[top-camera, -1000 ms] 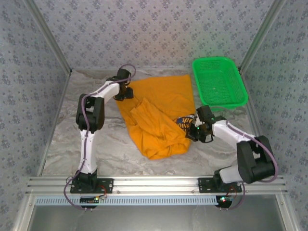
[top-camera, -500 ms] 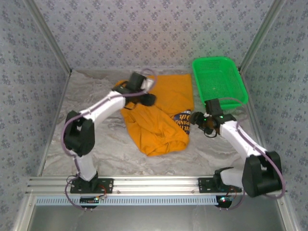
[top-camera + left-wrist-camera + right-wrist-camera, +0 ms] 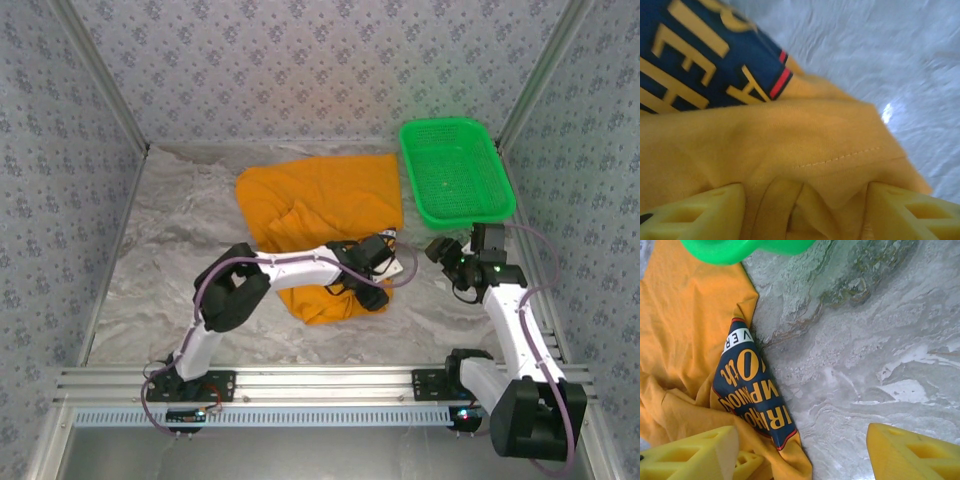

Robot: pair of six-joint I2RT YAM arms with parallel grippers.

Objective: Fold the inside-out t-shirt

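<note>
While the left gripper [image 3: 805, 202] has swung across to the shirt's [image 3: 320, 200] near right edge, jaws wide over a fold, the right gripper [image 3: 802, 447] has let go, gaping alongside. Shirt lies mid-table, long axis far-to-near, tapering toward the arms.

Orange t-shirt [image 3: 320, 200] lies crumpled (blue print [image 3: 752, 395] showing at its right edge), seemingly half-folded.

Left tool [image 3: 802, 202], right tool [image 3: 801, 442]; jaws apart

Left gripper [image 3: 375, 268] hides the shirt's [image 3: 320, 200] four o'clock corner from above. Left wrist: blurry, print [image 3: 685, 55] cut off at ten o'clock. Right wrist: basket [image 3: 735, 247] clipped at twelve.
</note>
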